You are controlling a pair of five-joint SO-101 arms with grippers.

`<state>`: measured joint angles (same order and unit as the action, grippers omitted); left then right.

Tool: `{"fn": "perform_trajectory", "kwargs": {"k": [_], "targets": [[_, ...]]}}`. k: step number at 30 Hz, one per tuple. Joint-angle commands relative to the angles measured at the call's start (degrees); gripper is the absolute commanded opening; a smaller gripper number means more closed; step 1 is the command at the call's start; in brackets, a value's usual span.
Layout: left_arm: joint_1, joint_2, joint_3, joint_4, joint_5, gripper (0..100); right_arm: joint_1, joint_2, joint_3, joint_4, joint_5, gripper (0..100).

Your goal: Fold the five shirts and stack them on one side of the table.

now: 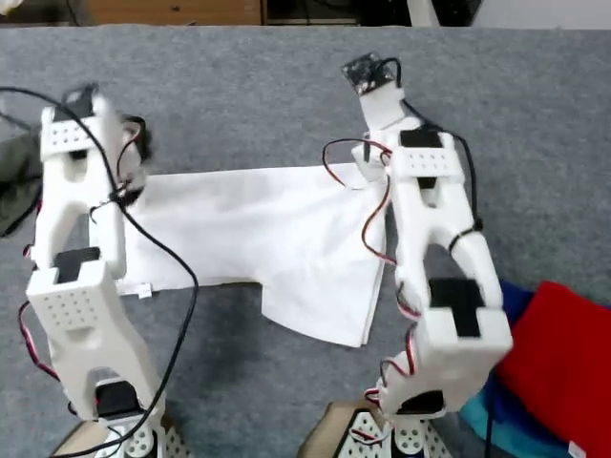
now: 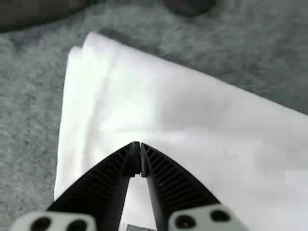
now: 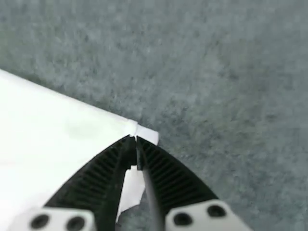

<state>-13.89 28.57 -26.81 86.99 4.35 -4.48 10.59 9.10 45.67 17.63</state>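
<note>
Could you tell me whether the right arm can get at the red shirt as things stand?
Probably not yet: its tool is shut on a corner of the white shirt. The red shirt lies uncovered beside its base, so after letting go it likely could.

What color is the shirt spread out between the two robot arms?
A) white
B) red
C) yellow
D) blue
A: the white shirt lies spread out on the grey table; the red cloth sits off to one side.
</note>
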Motion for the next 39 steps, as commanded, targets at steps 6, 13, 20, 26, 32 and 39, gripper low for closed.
{"fn": "perform_trajectory", "kwargs": {"k": [6, 13, 20, 26, 32, 39], "targets": [[-0.70, -1.19, -5.01, -11.43, 6.15, 2, -2.42, -11.03, 4.88, -2.73, -1.93, 0.5], [-5.71, 11.03, -0.88, -17.67, 6.68, 2, -1.45, 7.16, 4.97, -13.63, 2.46, 0.5], [-9.23, 18.86, -9.93, -16.88, 6.24, 2, 1.71, 13.58, -4.97, -6.24, 3.34, 0.5], [-8.88, 20.18, -16.53, -10.90, 6.24, 2, 1.98, 14.64, -6.73, -5.01, 3.60, 0.5], [-5.27, 17.71, -31.65, 6.59, 6.15, 2, 1.89, 14.64, -6.81, -5.01, 3.69, 0.5], [-2.02, 11.91, -34.02, 14.07, 3.25, 2, 1.89, 14.99, -7.78, -5.01, 3.69, 0.5]]}}
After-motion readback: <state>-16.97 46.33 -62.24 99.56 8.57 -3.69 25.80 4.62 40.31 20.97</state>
